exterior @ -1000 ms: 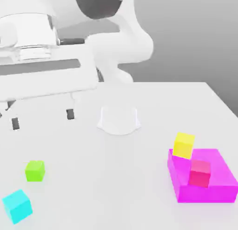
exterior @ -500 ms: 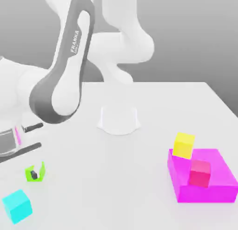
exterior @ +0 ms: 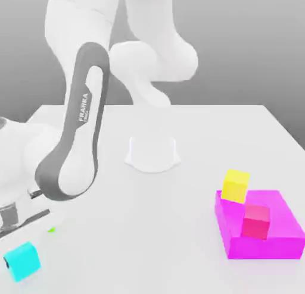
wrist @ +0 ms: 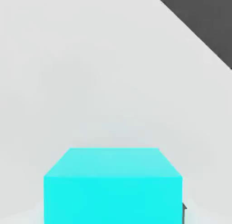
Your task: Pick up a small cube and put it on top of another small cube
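Observation:
The small cube (exterior: 24,260) is cyan and rests on the white table near the front of the exterior view's left. My gripper (exterior: 20,258) has come down over it, and a dark fingertip (exterior: 6,263) presses its side. In the hand view the cyan cube (wrist: 113,184) sits close up between the jaws, with a dark fingertip (wrist: 183,210) at its edge. The gripper is shut on it. Of the other small cube (exterior: 52,230), lime green, just a sliver peeks out from behind my hand.
A large magenta block (exterior: 271,242) lies at the exterior view's right, with a pink-red cube (exterior: 256,221) on it and a yellow cube (exterior: 236,185) at its far corner. The arm's round white base (exterior: 152,154) stands mid-table. The table's edge (wrist: 190,30) runs close by in the hand view.
The arm swung down to the exterior view's left over the cyan cube, and the gripper went from open to shut on it. My hand now hides most of the green cube.

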Tool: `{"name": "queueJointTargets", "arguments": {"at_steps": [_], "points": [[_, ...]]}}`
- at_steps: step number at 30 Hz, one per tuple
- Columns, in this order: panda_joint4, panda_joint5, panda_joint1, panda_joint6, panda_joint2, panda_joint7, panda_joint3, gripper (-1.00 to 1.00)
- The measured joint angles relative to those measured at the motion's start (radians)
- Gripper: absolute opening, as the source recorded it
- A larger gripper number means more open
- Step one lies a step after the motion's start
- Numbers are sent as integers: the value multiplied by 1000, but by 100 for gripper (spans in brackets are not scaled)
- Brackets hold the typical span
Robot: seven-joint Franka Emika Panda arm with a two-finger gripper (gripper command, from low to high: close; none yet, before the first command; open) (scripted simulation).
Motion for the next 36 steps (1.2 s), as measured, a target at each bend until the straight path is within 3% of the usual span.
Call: {"name": "queueJointTargets", "arguments": {"at_steps": [9,16,22,36], "points": [[-149,-346,-8,-37,-261,-349,-109,-100],[-276,-474,-63,-32,-402,-768,-142,-100],[-385,-466,-58,3,-463,-1174,-167,-100],[-372,-237,-37,110,-326,-1376,-137,-100]]}}
